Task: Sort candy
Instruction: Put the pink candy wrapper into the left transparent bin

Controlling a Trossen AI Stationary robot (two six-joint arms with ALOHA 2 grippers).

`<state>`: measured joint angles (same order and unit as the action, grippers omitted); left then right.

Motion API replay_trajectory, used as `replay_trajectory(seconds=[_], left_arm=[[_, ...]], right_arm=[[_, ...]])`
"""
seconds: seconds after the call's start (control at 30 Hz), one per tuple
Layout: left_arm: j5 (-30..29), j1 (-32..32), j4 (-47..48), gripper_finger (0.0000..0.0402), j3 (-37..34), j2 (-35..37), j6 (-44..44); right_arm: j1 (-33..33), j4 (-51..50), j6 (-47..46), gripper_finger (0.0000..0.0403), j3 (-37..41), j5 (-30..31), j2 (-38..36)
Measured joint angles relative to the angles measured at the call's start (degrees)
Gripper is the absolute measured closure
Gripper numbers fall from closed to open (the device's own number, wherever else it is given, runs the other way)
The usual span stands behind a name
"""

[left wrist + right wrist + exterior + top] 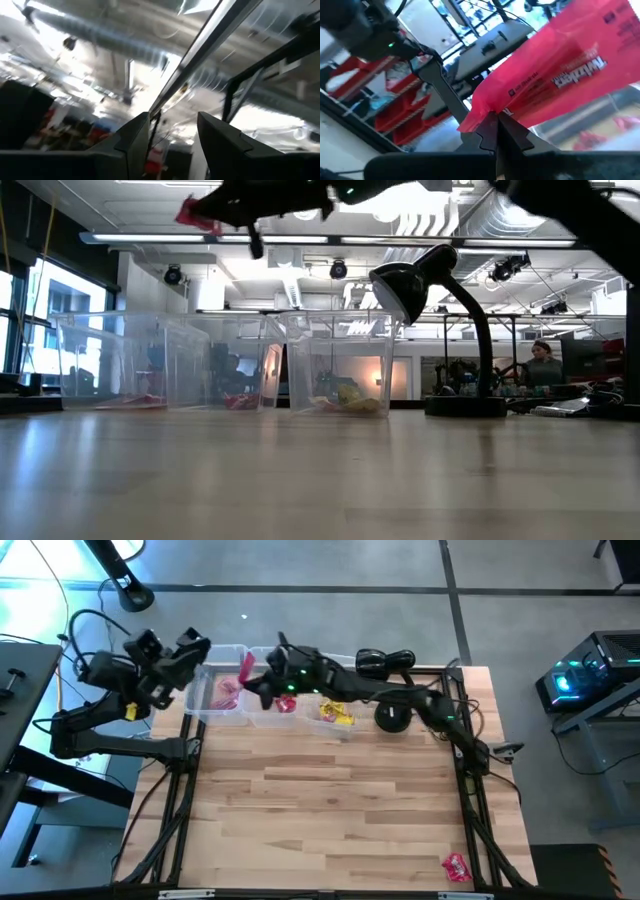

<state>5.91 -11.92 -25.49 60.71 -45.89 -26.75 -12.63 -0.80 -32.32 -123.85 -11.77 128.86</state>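
Observation:
My right gripper (495, 120) is shut on a pink-red candy packet (560, 75), raised high over the far left of the table, above the left clear tub (215, 698). In the low view the packet (198, 215) shows at the top, well above the tubs. The left tub holds pink candy (228, 692), the middle tub (275, 708) red candy and the right tub (335, 715) yellow candy (338, 714). One red candy (457, 866) lies on the table's near right corner. My left gripper (172, 145) stands open and raised by the table's far left edge, tipped upward at the ceiling. My right gripper pinches the packet between its two fingers by one end edge (487, 116). The fingers run about level, coming from the table's right. The packet sticks out beyond the fingertips, lifted clear of the tubs and the table.
A black desk lamp (385, 665) with a round base (393, 717) stands just right of the three tubs, under my right arm. The wooden table (330, 820) stretches bare in front of the tubs. A person (545, 365) sits far back in the room.

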Motion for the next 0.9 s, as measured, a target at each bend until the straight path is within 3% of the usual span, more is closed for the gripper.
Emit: replay_trajectory(seconds=[0.13, 0.27, 0.43, 0.53, 0.63, 0.7, 0.9], left_arm=[[0.6, 0.0, -2.1, 0.0241, 0.0, 0.3, -0.2], [0.3, 0.0, -1.9, 0.0241, 0.0, 0.8, -2.0], [-0.4, 0.0, -1.6, 0.0241, 0.0, 0.8, -2.2], [-0.9, 0.0, -1.3, 0.0241, 0.0, 0.8, -3.1], [-1.0, 0.0, -1.3, 0.0241, 0.0, 0.8, -4.3], [-1.0, 0.0, -1.3, 0.0241, 0.0, 0.8, -4.9], [-1.0, 0.1, -1.1, 0.0241, 0.0, 0.8, -6.1]], right_arm=[[-1.1, 1.6, -1.4, 0.0403, -11.3, -1.5, 9.9], [-2.0, 20.7, -7.9, 0.0403, -4.0, 0.2, 12.8], [-2.6, 25.1, -11.8, 0.0403, -4.8, 7.2, 18.4], [-2.7, 27.6, -18.6, 0.0392, -10.5, 9.5, 23.1], [-2.6, 33.4, -22.9, 0.0349, -9.3, 9.6, 24.4], [-2.3, 30.6, -23.9, 0.0307, -9.5, 9.4, 24.7], [0.8, 25.5, -15.0, 0.0190, -11.2, 9.3, 23.4]])
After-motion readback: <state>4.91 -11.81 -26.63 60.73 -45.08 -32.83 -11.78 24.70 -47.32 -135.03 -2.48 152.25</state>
